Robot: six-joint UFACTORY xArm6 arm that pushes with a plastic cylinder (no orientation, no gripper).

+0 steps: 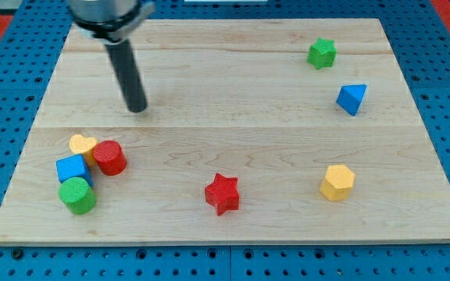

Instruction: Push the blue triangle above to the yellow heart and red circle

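The blue triangle (351, 98) lies at the view's right, on the upper half of the wooden board (233, 78). The yellow heart (81, 145) and the red circle (109, 158) touch each other at the view's left, lower half. My tip (137, 108) rests on the board above and slightly right of the red circle, far left of the blue triangle. It touches no block.
A blue cube (73, 169) and a green circle (78, 195) sit just below the yellow heart. A red star (223, 193) lies at the bottom middle, a yellow hexagon (337, 183) at the bottom right, a green star (322, 53) at the top right.
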